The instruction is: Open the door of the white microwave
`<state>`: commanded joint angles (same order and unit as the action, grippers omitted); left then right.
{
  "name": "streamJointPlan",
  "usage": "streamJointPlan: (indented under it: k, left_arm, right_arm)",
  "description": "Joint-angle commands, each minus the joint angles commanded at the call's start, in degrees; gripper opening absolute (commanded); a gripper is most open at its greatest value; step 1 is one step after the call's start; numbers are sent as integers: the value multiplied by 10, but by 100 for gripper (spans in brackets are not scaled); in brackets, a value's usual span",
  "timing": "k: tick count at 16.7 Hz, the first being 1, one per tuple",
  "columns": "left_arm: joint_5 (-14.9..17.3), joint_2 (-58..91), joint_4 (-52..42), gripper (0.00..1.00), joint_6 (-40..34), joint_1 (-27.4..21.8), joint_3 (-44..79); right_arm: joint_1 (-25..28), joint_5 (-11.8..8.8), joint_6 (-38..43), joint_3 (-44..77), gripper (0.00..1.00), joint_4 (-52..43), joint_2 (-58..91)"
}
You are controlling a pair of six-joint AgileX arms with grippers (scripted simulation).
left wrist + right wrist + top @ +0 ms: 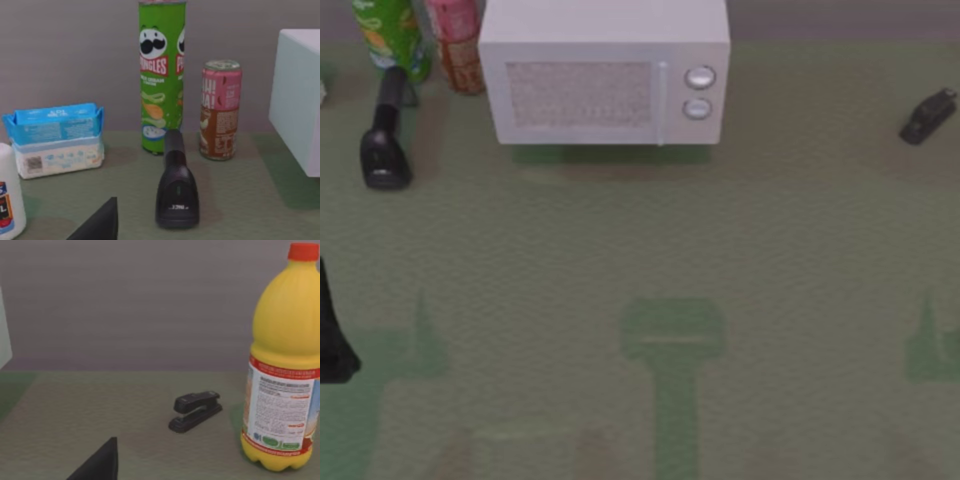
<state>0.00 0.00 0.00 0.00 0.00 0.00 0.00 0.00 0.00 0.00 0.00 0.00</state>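
Observation:
The white microwave (605, 40) stands at the back middle of the table, and one side of it shows in the left wrist view (297, 100). Its door (578, 95), with the grey mesh window, lies flush with the front. The slim handle strip (662, 100) runs beside the two silver knobs (699, 92). My left gripper (332, 345) sits at the table's left edge, far from the microwave, with one dark finger (102, 225) showing and bare table beside it. My right gripper (145, 472) is outside the top view; one finger (102, 462) shows, holding nothing.
Left of the microwave stand a green crisp tube (388, 30) and a pink can (460, 40), with a black scanner (386, 130) in front. A blue-white pack (57, 137) and white bottle (9, 200) lie further left. A black stapler (928, 117) and yellow bottle (285, 365) are at the right.

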Motion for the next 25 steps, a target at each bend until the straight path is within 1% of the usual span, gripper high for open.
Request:
streamJointPlan:
  k: [5,8,10,13,17,22,25]
  left_arm:
    - [0,25,-18,100,-5,-8,26]
    - [-4,94,-67,100,-18,-29,93]
    - [-8,163,-116,100,-30,-48,157]
    - [-17,294,-208,100,-51,-83,272]
    - [-37,510,-358,100,-85,-138,455]
    - [-70,809,-555,100,-138,-212,716]
    - [-93,980,-658,100,-174,-254,887]
  right_arm:
    - [0,0,0,0,100,0,0]
    - [0,0,0,0,100,0,0]
    - [0,0,0,0,100,0,0]
    - [0,0,0,0,100,0,0]
    - [0,0,0,0,100,0,0]
    - [0,0,0,0,100,0,0]
    - [0,0,0,0,100,0,0]
